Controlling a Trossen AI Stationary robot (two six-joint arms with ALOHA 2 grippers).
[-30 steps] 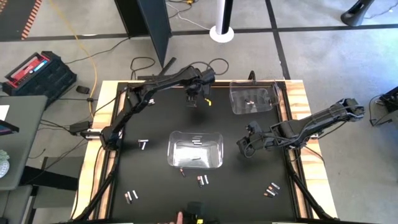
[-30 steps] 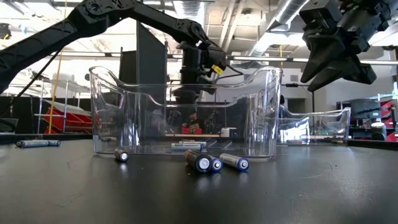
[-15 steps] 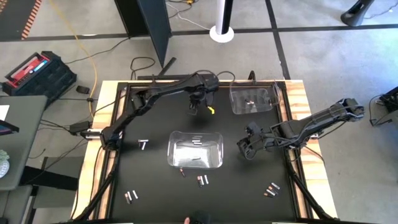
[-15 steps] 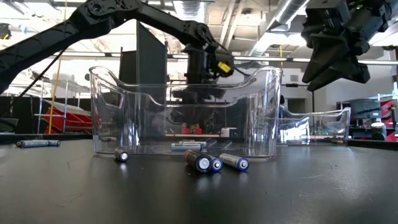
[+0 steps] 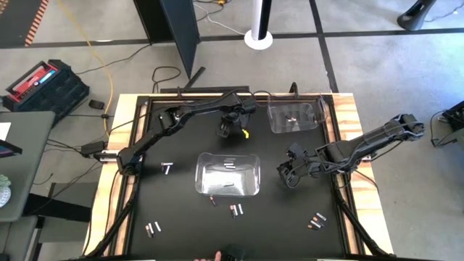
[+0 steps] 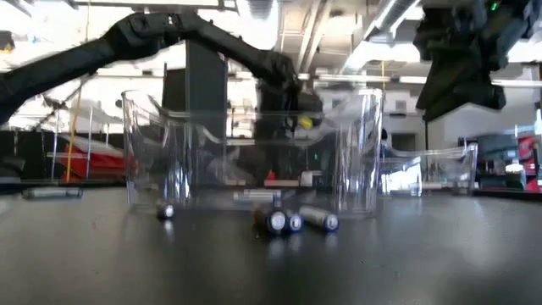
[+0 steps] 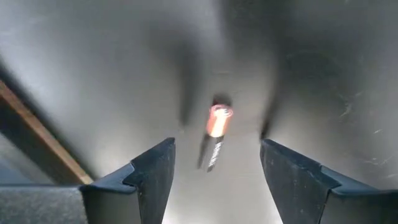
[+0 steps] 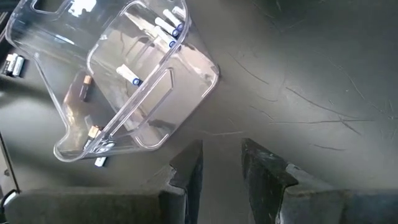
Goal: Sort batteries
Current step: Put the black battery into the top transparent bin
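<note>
A dark battery with a copper end (image 7: 214,134) lies on the black table, in the far middle. My left gripper (image 7: 216,148) (image 5: 226,130) hangs open just above it, pointing down, one finger on either side and both apart from it. My right gripper (image 8: 222,163) (image 5: 286,174) hovers open and empty, right of the central clear bin (image 5: 228,175). That bin holds several batteries (image 8: 169,26). More loose batteries lie on the table at the left (image 5: 167,168), just in front of the bin (image 5: 235,210), near left (image 5: 152,228) and near right (image 5: 317,220).
A second clear bin (image 5: 293,116) stands at the far right and holds a battery or two. The table's wooden rim (image 5: 119,152) runs along the sides. In the low view, four batteries (image 6: 292,222) lie in front of the central bin's wall (image 6: 152,152).
My left gripper has sunk toward the table, coming a little toward the near edge over the lone battery, and has rolled about its own pointing line; it stays open. My right gripper has stayed in place.
</note>
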